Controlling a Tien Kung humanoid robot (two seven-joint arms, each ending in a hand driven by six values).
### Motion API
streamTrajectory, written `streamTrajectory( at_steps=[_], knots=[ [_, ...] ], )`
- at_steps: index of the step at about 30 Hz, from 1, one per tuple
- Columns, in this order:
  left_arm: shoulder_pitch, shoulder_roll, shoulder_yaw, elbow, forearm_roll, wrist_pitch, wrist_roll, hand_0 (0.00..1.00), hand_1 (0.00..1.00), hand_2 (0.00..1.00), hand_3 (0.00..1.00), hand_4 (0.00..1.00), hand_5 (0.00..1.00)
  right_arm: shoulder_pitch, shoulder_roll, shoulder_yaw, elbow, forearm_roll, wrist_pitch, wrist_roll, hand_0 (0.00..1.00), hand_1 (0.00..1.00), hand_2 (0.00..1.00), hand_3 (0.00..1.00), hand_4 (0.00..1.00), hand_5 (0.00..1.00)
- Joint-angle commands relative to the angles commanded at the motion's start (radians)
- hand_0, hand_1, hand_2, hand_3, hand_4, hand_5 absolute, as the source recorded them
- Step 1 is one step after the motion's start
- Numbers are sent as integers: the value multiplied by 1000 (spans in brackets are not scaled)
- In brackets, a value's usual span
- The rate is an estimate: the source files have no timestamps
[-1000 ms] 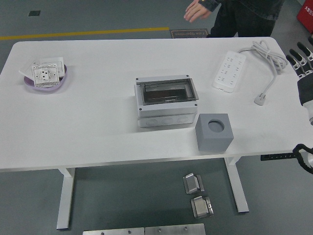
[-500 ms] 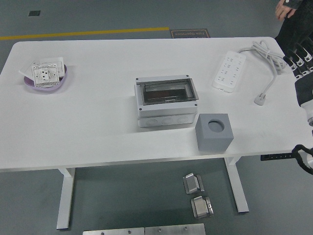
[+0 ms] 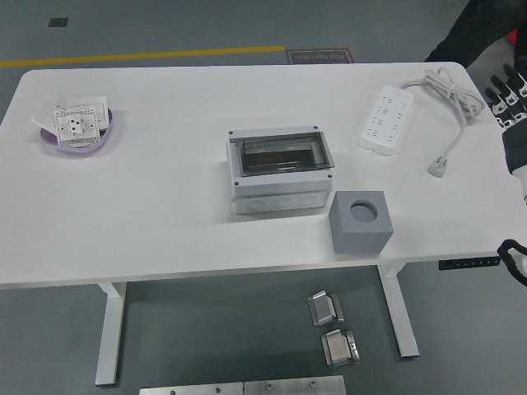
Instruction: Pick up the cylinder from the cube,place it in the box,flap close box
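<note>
Table: white top point(image 3: 165, 206), bearing all task items.
Cube: grey cube point(image 3: 359, 222) stands near the front edge, just right of and in front of the box, apart from it.
Cylinder: a round shape point(image 3: 362, 211) shows in the cube's top face; I cannot tell whether it is the cylinder seated there or an empty socket.
Box: grey box point(image 3: 280, 171) at table centre; its clear flap point(image 3: 278, 154) appears to lie flat over the opening, though I cannot confirm it is latched.
My right hand: my right hand point(image 3: 510, 90) sits at the right edge beyond the table corner, fingers extended and spread, holding nothing, well apart from the cube.
My left hand: not visible.
Person: dark trouser legs at the top right corner, touching nothing on the table.
Other items: power strip point(image 3: 385, 120) with cord; purple bowl point(image 3: 78, 136) of socket plates at far left.
Progress: I judge nothing completed. Pick-up, placing in the box and flap closing all remain.
</note>
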Motion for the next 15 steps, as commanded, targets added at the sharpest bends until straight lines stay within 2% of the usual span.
streamTrajectory(
  at_steps=[6, 15],
  knots=[
    [-14, -5, 16, 8, -15, 1, -1, 616, 640, 598, 632, 684, 283, -1, -2, -1, -2, 48, 16, 10, 878, 829, 842, 855, 828, 638],
    [-20, -5, 69, 26, -73, 1, -1, 615, 640, 598, 631, 684, 285, -5, -5, 6, 7, 49, 25, 10, 876, 829, 843, 859, 830, 639]
  ],
)
